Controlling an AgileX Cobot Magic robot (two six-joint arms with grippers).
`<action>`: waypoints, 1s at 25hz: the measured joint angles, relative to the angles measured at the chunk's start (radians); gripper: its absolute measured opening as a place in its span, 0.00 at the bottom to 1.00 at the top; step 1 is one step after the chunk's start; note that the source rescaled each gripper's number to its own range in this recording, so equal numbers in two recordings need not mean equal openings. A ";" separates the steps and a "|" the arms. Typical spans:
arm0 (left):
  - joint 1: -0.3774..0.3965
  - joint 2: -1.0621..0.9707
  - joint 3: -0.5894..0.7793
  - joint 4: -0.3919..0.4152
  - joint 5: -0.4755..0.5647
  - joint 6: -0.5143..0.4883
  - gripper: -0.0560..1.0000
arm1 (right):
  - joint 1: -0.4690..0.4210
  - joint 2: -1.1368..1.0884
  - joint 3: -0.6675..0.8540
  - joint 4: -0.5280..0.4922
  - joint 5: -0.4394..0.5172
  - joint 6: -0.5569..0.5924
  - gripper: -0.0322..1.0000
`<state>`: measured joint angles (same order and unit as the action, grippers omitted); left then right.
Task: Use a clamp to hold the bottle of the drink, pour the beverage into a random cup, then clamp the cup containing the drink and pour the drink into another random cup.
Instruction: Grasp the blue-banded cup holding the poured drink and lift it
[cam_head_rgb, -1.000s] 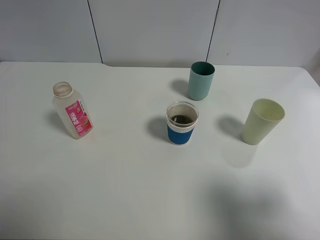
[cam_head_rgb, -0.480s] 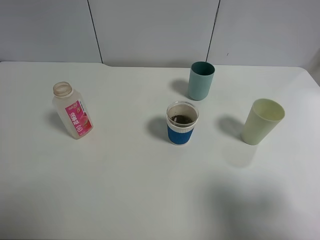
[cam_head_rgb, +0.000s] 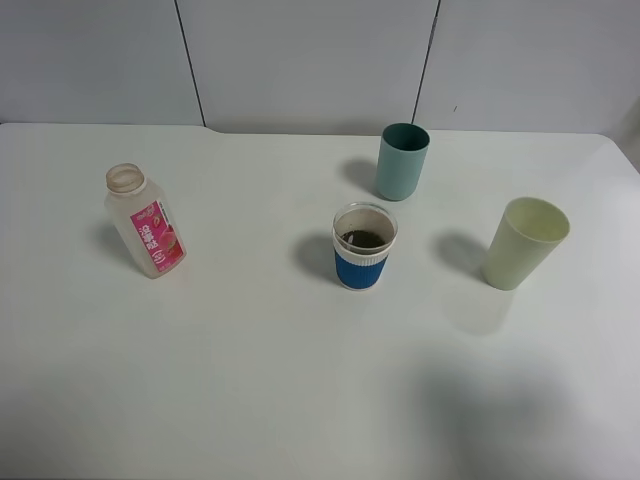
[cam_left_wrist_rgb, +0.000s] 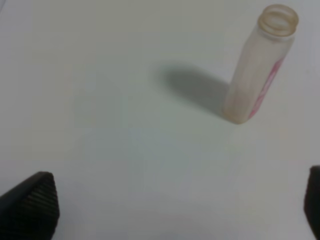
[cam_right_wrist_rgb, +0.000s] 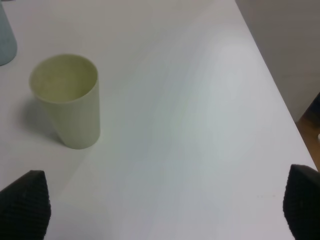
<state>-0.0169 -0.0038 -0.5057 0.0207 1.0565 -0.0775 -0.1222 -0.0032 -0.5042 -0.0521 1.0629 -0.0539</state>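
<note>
When set against one landmark, the short clear plastic blue-banded cup (cam_head_rgb: 360, 262) with white rim and wide ribbed band, read from near to far as follows.

Nearest, in the left wrist view: left gripper (cam_left_wrist_rgb: 170, 207), dark ribbed fingertips (cam_left_wrist_rgb: 30, 205) spread wide with nothing between them, hanging on the left side of the blue-banded cup, short of and not touching the small clear squarish plastic bottle (cam_left_wrist_rgb: 255, 75) with tan-rimmed neck and pink-red label.

Nearest on the opposite side, in the right wrist view: right gripper (cam_right_wrist_rgb: 162, 202), jaws likewise apart and gripping nothing, facing the tall tapered pale yellow-green translucent plastic tumbler (cam_right_wrist_rgb: 67, 102) without contact.

Next, in the high view: bare white tabletop (cam_head_rgb: 250, 400) in front of the blue-banded cup. Then the blue-banded cup itself, upright near mid-table, with dark brown beverage (cam_head_rgb: 362, 239) showing through its mouth. Well apart to its left: bottle (cam_head_rgb: 148, 225), standing, neck open, label toward the camera. Well apart to its right: tumbler (cam_head_rgb: 523, 245), upright. Just behind the blue-banded cup and slightly right, near but not touching: upright dark teal cup (cam_head_rgb: 401, 162) of plain plastic. Farthest behind: grey wall panels (cam_head_rgb: 300, 60) with two dark seams.
</note>
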 joint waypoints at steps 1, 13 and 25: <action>0.000 0.000 0.000 0.000 0.000 0.000 1.00 | 0.000 0.000 0.000 0.000 0.000 0.000 0.84; 0.000 0.000 0.000 0.000 0.000 0.000 1.00 | 0.000 0.000 0.000 0.000 0.000 0.000 0.84; 0.000 0.000 0.000 0.000 0.000 0.000 1.00 | 0.000 0.013 -0.007 0.000 -0.013 0.001 0.84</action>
<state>-0.0169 -0.0038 -0.5057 0.0207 1.0565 -0.0775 -0.1222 0.0095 -0.5116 -0.0521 1.0496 -0.0531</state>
